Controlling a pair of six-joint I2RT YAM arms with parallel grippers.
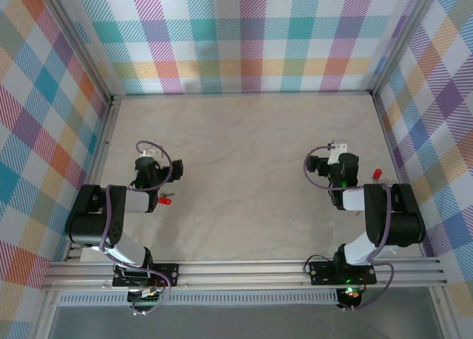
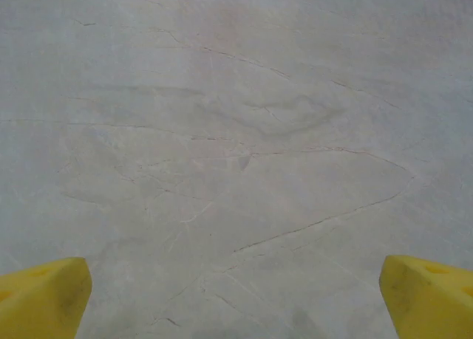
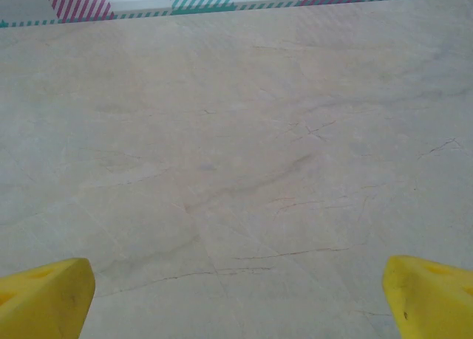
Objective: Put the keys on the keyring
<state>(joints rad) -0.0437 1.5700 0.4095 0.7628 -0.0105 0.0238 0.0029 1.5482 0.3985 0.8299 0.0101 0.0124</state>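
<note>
A red-headed key [image 1: 165,201] lies toward the tabletop's [image 1: 244,147] left edge, just beside the left arm [image 1: 111,213]; a second key [image 1: 377,175] sits by the right edge. From the wrist cameras, left gripper [image 2: 236,302] and right gripper [image 3: 236,302] gape wide above marbled surface.

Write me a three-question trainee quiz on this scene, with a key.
1. True or false: the left gripper is shut on a key.
2. The red-headed key beside the left arm lies: A) on the table; B) in a bowl; C) on the back wall.
3. What colour are the fingertips of the right gripper?

Key: 1 false, its jaws stand wide open with nothing between them; 2 A; 3 yellow.
</note>
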